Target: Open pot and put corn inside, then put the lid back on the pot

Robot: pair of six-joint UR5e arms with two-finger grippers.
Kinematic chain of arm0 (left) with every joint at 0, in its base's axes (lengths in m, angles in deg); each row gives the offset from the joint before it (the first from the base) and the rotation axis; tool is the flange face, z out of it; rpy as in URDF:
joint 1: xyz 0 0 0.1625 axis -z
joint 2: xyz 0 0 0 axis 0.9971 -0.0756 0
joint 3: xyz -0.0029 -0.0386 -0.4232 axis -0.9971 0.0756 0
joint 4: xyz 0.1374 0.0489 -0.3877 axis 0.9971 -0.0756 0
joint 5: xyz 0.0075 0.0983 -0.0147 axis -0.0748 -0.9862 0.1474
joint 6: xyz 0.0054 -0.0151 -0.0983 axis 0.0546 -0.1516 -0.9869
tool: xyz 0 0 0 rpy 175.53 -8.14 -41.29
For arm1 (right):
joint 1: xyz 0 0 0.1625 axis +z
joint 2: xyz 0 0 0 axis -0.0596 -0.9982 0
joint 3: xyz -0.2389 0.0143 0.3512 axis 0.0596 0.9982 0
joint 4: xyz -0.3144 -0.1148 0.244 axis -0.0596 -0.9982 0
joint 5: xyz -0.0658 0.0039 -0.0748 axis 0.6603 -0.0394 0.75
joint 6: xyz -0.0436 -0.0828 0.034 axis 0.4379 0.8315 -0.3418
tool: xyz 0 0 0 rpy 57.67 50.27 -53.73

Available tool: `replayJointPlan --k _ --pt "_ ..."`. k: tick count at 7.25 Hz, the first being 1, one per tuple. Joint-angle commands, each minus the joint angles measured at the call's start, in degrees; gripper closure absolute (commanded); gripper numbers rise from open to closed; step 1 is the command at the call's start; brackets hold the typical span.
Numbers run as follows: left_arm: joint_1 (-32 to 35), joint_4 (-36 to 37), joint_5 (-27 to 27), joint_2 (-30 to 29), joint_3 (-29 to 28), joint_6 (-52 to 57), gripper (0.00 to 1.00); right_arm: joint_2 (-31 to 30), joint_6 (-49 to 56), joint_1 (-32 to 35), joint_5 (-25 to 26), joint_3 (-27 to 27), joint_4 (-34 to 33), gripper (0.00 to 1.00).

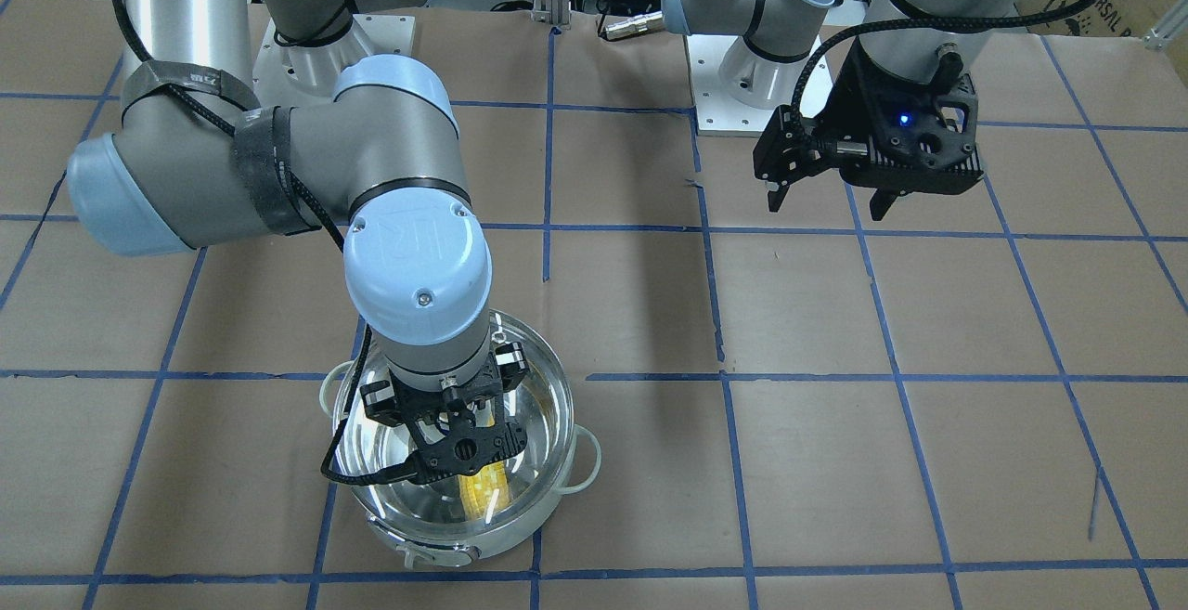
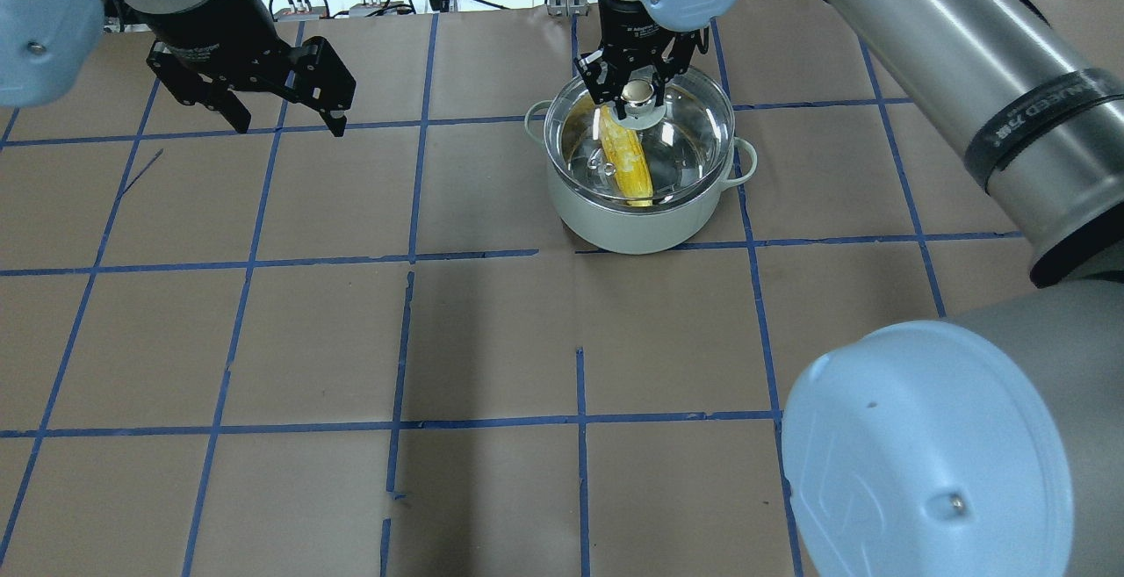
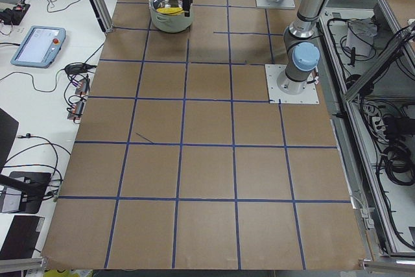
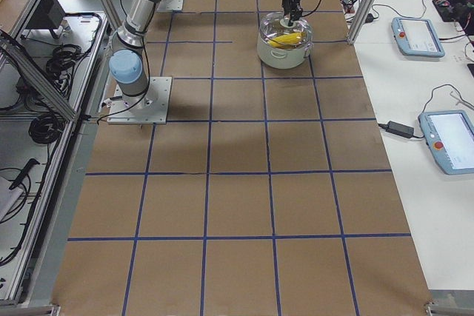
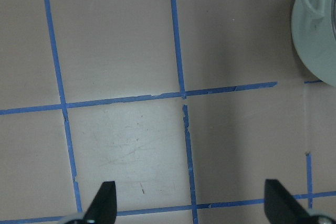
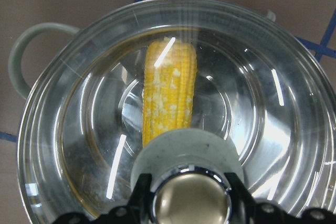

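The steel pot (image 2: 632, 226) with its pale base stands on the paper-covered table at the far middle-right of the overhead view. The yellow corn (image 2: 625, 162) lies inside it, seen through the clear glass lid (image 2: 689, 133) that sits on the pot's rim. My right gripper (image 2: 638, 96) is directly above the pot, its fingers closed on the lid's metal knob (image 6: 190, 198). The right wrist view shows the corn (image 6: 169, 93) under the glass. My left gripper (image 2: 290, 129) is open and empty, held above the table well left of the pot. The pot's edge (image 5: 315, 40) shows in the left wrist view.
Brown paper with a blue tape grid covers the table (image 2: 492, 340). Both arm bases (image 1: 733, 81) stand at the robot's side. Tablets and cables lie on the side benches (image 4: 444, 138) beyond the far table edge.
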Motion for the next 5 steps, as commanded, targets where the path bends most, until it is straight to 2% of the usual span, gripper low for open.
replayJointPlan --k 1,4,5 --pt "0.00 0.02 0.06 0.00 0.00 0.09 0.00 0.00 0.00 -0.07 -0.15 0.03 -0.04 0.60" --pt "0.00 0.02 -0.02 0.18 0.09 0.00 0.00 0.18 -0.18 0.01 -0.15 -0.06 -0.22 0.50" --pt "0.00 -0.06 -0.02 0.18 0.09 0.00 0.00 0.18 -0.44 0.01 -0.06 -0.06 -1.52 0.33"
